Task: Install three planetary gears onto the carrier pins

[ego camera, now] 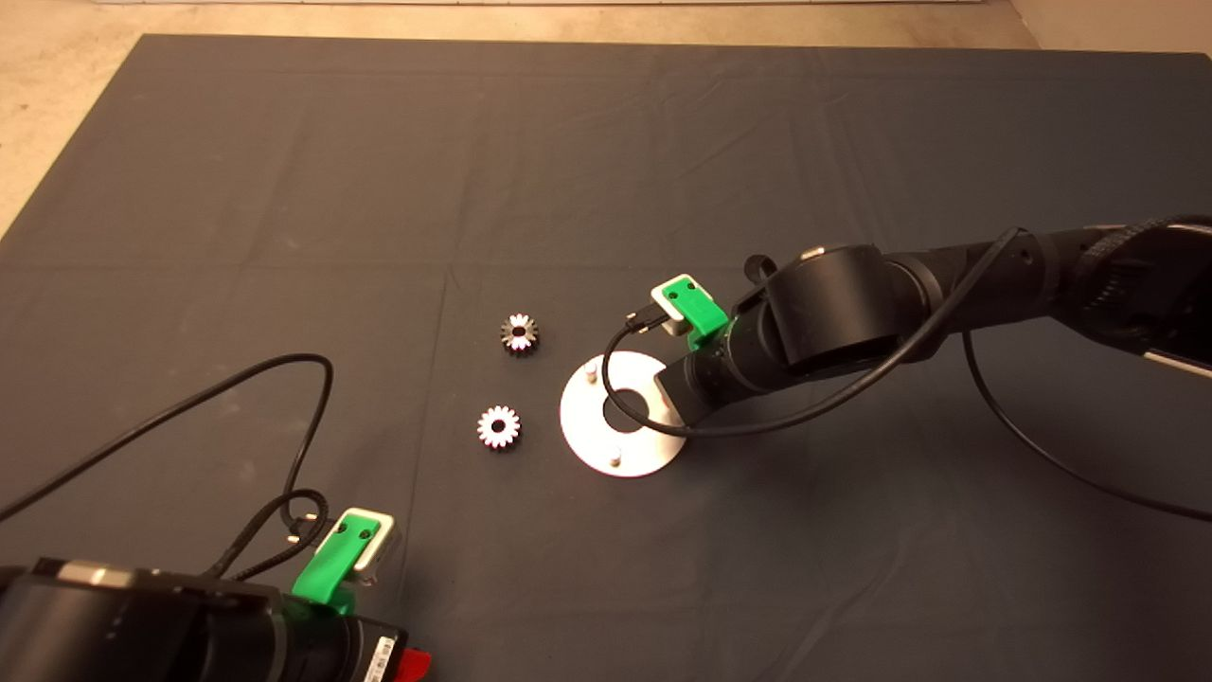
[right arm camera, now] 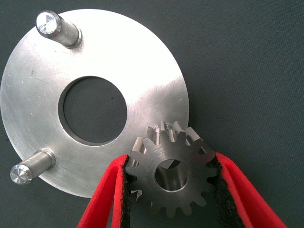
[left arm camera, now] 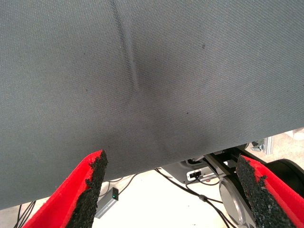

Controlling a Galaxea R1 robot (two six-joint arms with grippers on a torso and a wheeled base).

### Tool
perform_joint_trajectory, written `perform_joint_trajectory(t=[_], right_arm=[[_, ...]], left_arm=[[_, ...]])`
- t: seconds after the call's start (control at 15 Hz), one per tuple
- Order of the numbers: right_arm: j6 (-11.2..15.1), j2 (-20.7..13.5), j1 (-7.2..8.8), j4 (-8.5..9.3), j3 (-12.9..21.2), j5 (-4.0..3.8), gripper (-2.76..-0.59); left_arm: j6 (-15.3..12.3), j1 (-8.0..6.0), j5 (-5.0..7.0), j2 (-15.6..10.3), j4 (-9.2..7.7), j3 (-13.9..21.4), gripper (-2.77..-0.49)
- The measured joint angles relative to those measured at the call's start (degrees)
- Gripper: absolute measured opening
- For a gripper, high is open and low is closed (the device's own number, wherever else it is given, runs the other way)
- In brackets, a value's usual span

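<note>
The round silver carrier disc lies mid-mat with two bare pins showing, one at its far left and one at its near edge; the third pin is hidden. My right gripper is shut on a planetary gear, held flat over the disc's right rim. In the right wrist view two pins stand bare. Two more gears lie on the mat left of the disc. My left gripper is parked at the mat's near left edge, open and empty.
The right arm reaches in from the right over the disc, its black cable looping across it. Another black cable trails over the mat at the left. The dark mat stretches away behind.
</note>
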Motion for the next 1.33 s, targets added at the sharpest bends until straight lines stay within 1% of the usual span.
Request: perform_joint_trajectory(t=[0.4, 0.8, 0.87, 0.93, 1.0, 1.13, 1.33], right_arm=[[0.02, 0.02, -0.11, -0.68, 0.0, 0.33, -2.42], [0.01, 0.03, -0.2, -0.88, -0.02, 0.37, -2.41], [0.02, 0.13, -0.39, -1.12, -0.13, 0.56, -2.42], [0.02, 0.46, -0.52, -1.33, -0.29, 0.43, -2.42], [0.02, 0.71, -0.6, -1.38, -0.4, 0.01, -2.42], [0.02, 1.08, -0.71, -1.38, -0.6, -0.33, -2.42], [0.02, 1.71, -0.72, -1.52, -1.26, -0.4, -2.41]], left_arm=[[0.0, 0.0, 0.0, 0.02, 0.02, 0.0, -1.34], [0.0, 0.0, 0.0, 0.0, 0.02, 0.0, -1.34], [0.0, 0.0, 0.0, 0.0, 0.02, 0.0, -1.34], [0.0, 0.0, -0.02, 0.0, 0.05, 0.0, -1.34], [0.0, 0.0, -0.01, 0.02, 0.1, 0.0, -1.34], [0.0, 0.0, 0.0, 0.0, 0.13, 0.0, -1.34], [0.0, 0.0, -0.02, -0.09, 0.16, 0.0, -1.34]])
